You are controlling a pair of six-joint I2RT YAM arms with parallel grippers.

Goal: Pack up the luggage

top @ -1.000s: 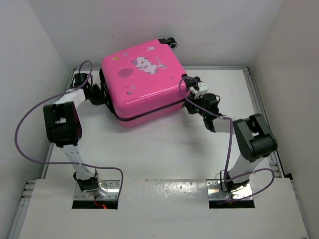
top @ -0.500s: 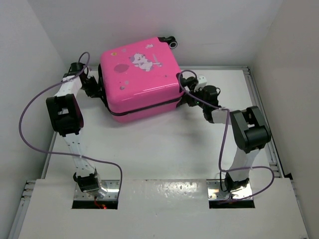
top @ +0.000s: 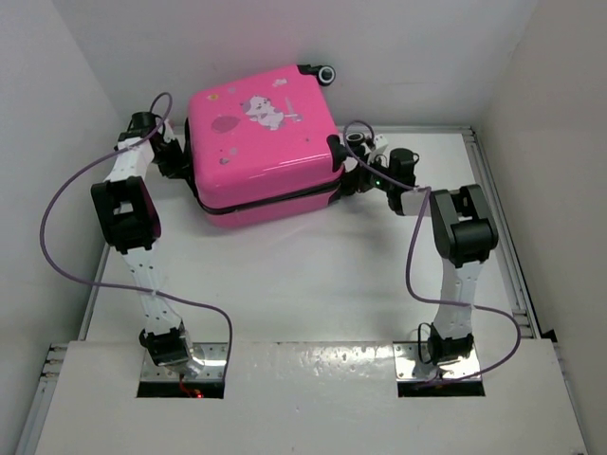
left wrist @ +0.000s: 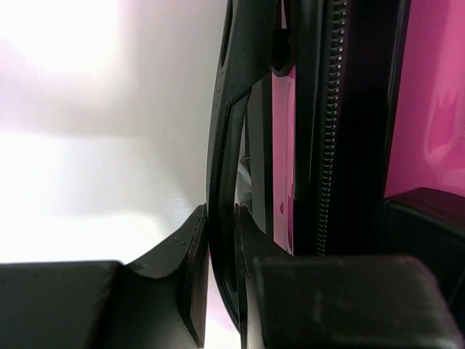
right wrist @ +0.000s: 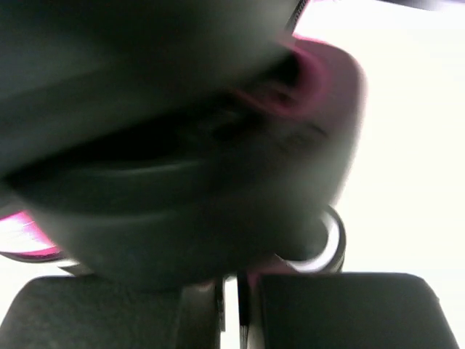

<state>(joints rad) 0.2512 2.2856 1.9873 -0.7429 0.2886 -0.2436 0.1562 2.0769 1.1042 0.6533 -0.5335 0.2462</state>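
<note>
Luggage [top: 261, 142]: closed, upper centre, near back wall [top: 398, 57].
Left pincer [top: 182, 163]: we see it pinching the luggage's black edge strip.
Right pincer [top: 343, 177]: pressed together beside it.
Room: counter [top: 285, 275] below.

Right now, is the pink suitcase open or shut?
Shut: the suitcase has both pink halves together along its black zipper band; no lining shows.

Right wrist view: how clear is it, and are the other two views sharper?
Right wrist view: strongly blurred and mostly dark, the pink luggage only a smear against a washed-out background. Left wrist view: the zipper is sharp, the left half overexposed. Top view: sharp, evenly lit.
</note>
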